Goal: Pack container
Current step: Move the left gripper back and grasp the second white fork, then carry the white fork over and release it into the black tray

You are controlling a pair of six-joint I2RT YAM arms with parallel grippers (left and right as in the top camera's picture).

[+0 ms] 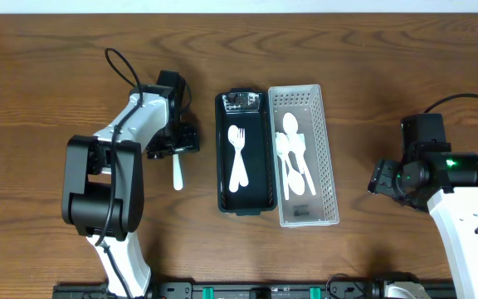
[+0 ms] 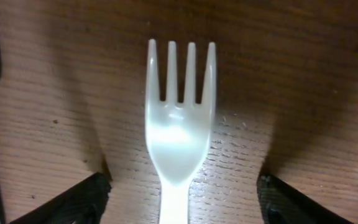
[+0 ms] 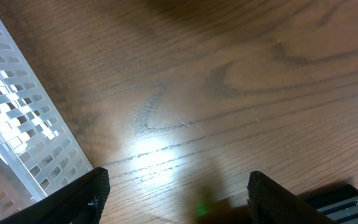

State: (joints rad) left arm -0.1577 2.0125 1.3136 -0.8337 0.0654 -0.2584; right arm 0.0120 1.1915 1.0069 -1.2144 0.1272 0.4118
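Note:
A black container [image 1: 260, 166] lies at the table's centre with a white fork [image 1: 237, 158] inside and a shiny item [image 1: 241, 101] at its far end. Left of it a second white fork [image 1: 178, 174] lies flat on the wood. My left gripper [image 1: 173, 149] is low over it. In the left wrist view the fork [image 2: 179, 124] points its tines away, and its handle runs between the fingers [image 2: 73, 202] of my open left gripper [image 2: 179, 208] without touching them. My right gripper [image 1: 384, 178] hangs open over bare table [image 3: 176, 199], holding nothing.
A white perforated basket [image 1: 330, 166] with several white spoons [image 1: 293, 158] stands against the black container's right side. Its wall [image 3: 17, 124] shows at the left of the right wrist view. Cables run from both arms.

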